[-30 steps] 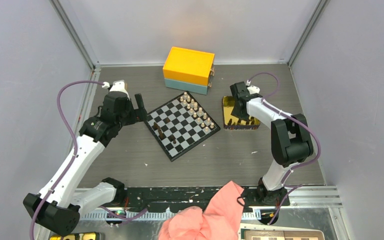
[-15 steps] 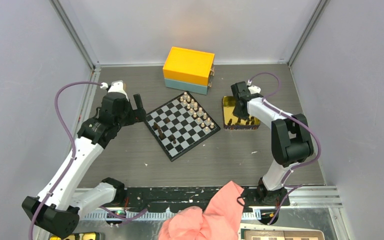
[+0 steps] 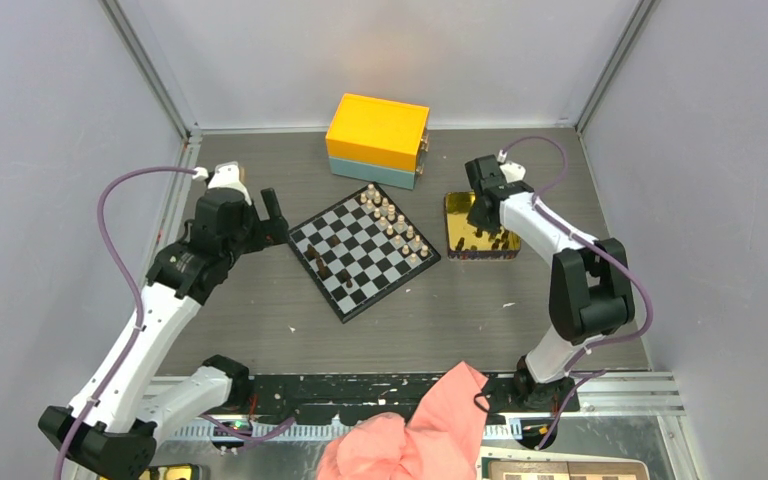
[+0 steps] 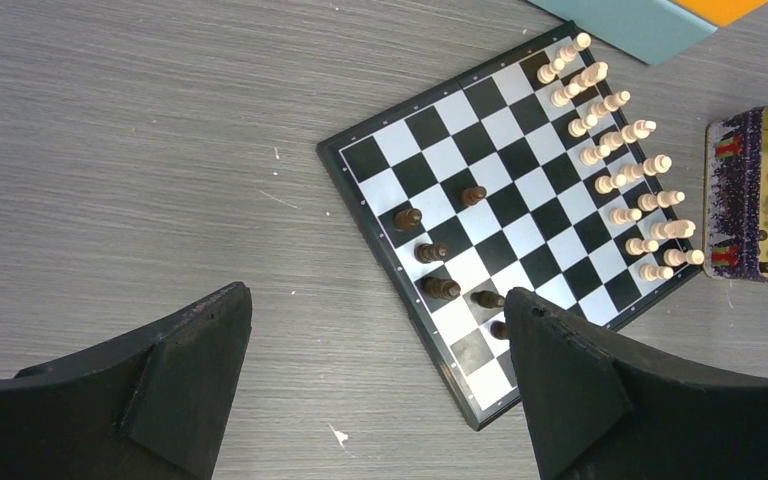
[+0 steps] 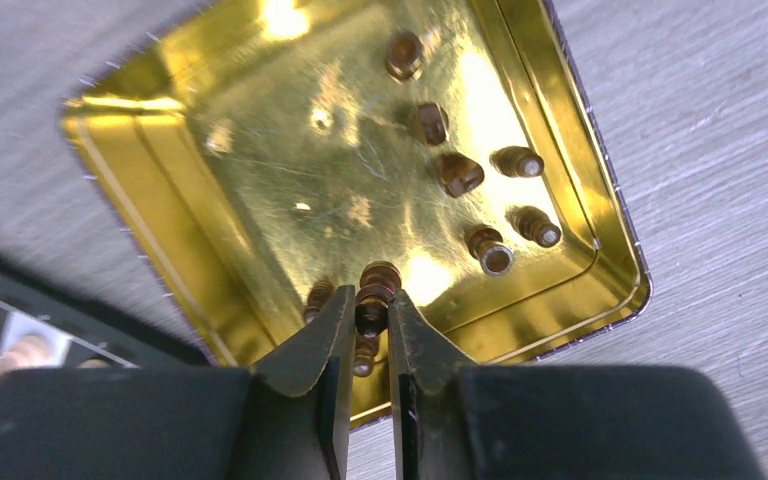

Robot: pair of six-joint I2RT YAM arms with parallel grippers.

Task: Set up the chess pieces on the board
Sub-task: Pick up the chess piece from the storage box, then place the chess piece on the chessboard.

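1. Jaws of the right gripper (image 5: 370, 300) are pinched on one small dark brown wooden chess piece (image 5: 377, 285), just above the shiny gold square tin (image 5: 280, 170).
2. That piece lies in line with the fingers, and its round head pokes out past the tips.
3. More loose dark pieces (image 5: 457, 172) lie in the tin.
4. The small black and white checkered board (image 4: 535, 185) lies to the left of these jaws, just beside the tin on the grey counter (image 4: 160, 150).
5. Light tan pieces (image 4: 610, 150) fill the board's side near the tin. The few dark pieces on the board (image 4: 430, 252) stand on the other side, so I think the held piece must go across.
6. The left gripper (image 4: 378, 300) hangs by that dark side, jaws wide apart and holding nothing.
7. A second ago the right jaws were wider and lower in the tin. Now they are clamped and lifted. The left arm has pulled back a little.
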